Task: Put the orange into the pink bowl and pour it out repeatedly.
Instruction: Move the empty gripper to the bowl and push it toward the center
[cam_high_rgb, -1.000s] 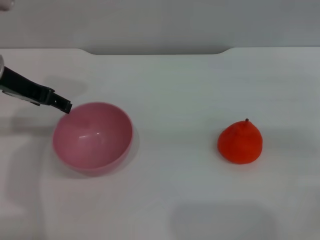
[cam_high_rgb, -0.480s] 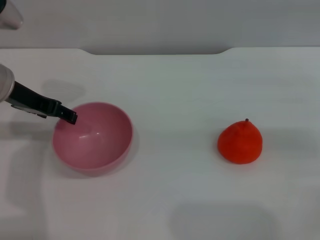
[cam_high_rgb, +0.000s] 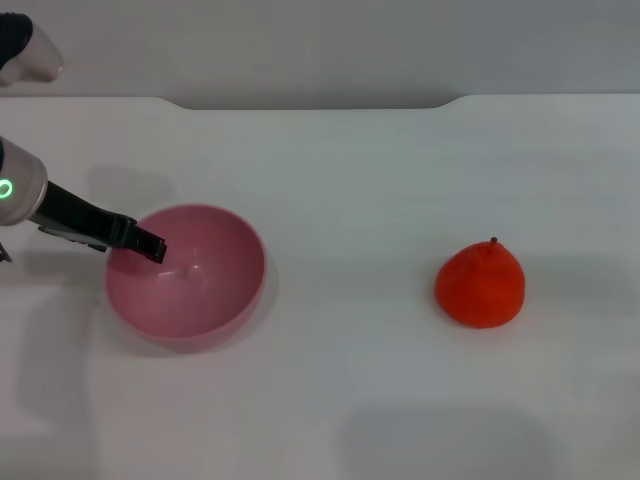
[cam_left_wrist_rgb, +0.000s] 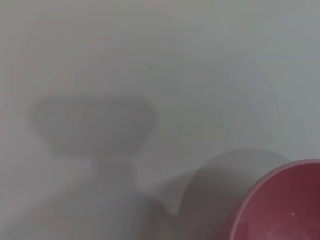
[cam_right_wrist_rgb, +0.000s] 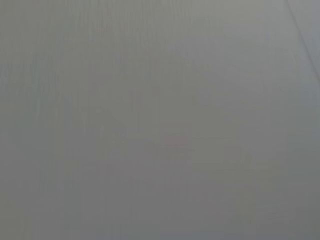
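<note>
The pink bowl (cam_high_rgb: 186, 274) stands upright and empty on the white table at the left of the head view. Part of its rim also shows in the left wrist view (cam_left_wrist_rgb: 280, 200). The orange (cam_high_rgb: 481, 284) sits on the table well to the right of the bowl, stem up, with nothing touching it. My left gripper (cam_high_rgb: 150, 246) reaches in from the left edge, and its dark tip is over the bowl's left inner side, just past the rim. My right gripper is out of view.
The white table (cam_high_rgb: 350, 180) ends at a far edge with a shallow notch (cam_high_rgb: 315, 103). A rounded part of the left arm (cam_high_rgb: 25, 50) shows at the top left corner. The right wrist view shows only plain grey surface.
My left gripper has moved mostly down, from the bowl's far-left rim to over its inside. The bowl and the orange have not moved.
</note>
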